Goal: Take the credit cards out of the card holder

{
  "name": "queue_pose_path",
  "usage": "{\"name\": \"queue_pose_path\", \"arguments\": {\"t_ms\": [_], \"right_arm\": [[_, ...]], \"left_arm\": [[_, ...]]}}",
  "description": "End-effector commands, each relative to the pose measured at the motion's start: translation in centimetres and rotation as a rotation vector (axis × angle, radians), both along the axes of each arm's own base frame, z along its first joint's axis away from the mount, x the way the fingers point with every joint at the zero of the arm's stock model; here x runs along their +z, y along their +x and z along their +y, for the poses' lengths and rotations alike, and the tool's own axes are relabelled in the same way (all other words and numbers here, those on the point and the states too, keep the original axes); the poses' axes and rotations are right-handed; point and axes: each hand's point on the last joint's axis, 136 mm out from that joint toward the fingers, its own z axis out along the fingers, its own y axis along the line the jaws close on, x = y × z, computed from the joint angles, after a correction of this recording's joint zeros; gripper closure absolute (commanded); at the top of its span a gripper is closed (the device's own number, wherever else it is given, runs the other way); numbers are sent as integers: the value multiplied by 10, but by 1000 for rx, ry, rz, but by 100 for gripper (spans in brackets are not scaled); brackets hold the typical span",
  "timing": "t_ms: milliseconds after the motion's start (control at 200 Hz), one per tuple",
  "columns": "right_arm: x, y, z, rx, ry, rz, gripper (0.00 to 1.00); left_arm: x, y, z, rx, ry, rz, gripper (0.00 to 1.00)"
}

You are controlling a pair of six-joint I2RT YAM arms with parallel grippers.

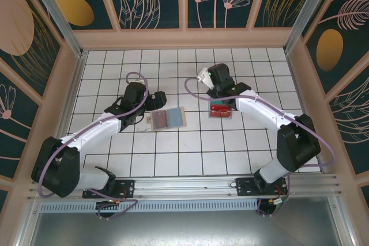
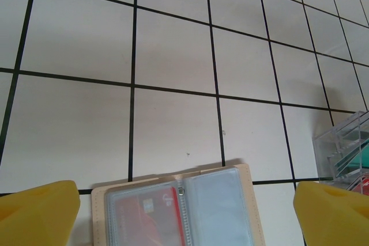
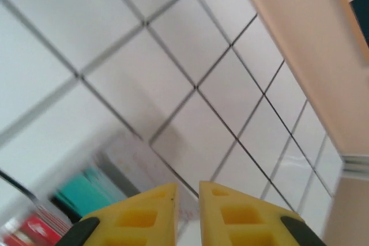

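Clear tray (image 1: 232, 112) near (open) card holder (image 1: 167, 118)

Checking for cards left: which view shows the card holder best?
Left wrist: the card holder lies open close up, a red card in its left sleeve. Top external shows the card holder whole but small.

The card holder (image 1: 167, 118) is lying open and flat on the tiled table (image 1: 190, 154), just left of centre frame, its blue-grey side facing up. The left arm (image 1: 98, 128) is reaching up from the lower left, and the left gripper (image 1: 157, 102) is hanging just above and left of the holder. The right arm (image 1: 271, 116) is bending in from the lower right, its right gripper (image 1: 219, 92) hovering at the upper edge of a clear tray (image 1: 222, 112), which is sitting right of the holder and showing red inside.
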Motion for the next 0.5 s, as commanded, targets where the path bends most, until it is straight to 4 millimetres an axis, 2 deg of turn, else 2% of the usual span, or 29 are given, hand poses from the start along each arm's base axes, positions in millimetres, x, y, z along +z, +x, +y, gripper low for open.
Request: {"name": "queue_pose_path", "arguments": {"t_ms": [0, 185, 305, 355, 495], "right_arm": [[3, -7, 36, -124, 316, 142, 86], [-18, -22, 86, -188, 492, 326, 100], [-38, -39, 116, -180, 623, 478, 100], [-49, -46, 125, -193, 666, 528, 100], [-79, -64, 141, -220, 731, 652, 100]], "left_arm": [[-12, -5, 3, 1, 3, 36, 11], [-25, -17, 7, -7, 25, 87, 28], [-36, -26, 9, -12, 30, 130, 39], [-40, -30, 9, -17, 24, 149, 45], [-56, -41, 6, -27, 5, 215, 53]]}}
